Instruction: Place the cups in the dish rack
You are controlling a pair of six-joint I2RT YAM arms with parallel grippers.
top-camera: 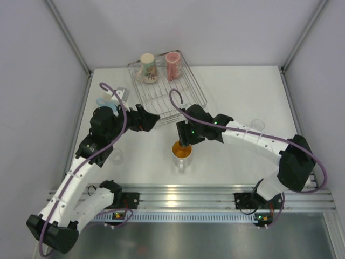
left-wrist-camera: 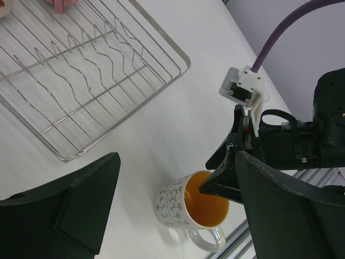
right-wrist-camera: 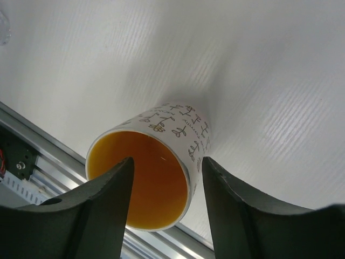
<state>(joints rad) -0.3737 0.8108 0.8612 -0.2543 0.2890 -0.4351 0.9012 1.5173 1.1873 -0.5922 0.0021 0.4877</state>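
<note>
Right gripper (right-wrist-camera: 168,162) poised over a pale, patterned handled mug with an orange inside (right-wrist-camera: 180,127), jaws parted astride its wall: one finger inside the rim, one outside. The mug stands upright on the white table (top-camera: 242,91), just in front of the silver wire dish rack (top-camera: 190,93). The rack holds a cream-tan cup (top-camera: 148,67) and a pink cup (top-camera: 172,65) at its far side. Left gripper (left-wrist-camera: 178,156) hovers nearby, spread wide, empty.

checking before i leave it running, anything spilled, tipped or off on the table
Nothing stands out. The mug sits upright on the table, nothing spilled, with the right gripper open astride its rim. A cream cup and a pink cup are in the dish rack. The left gripper is open, holding nothing.
</note>
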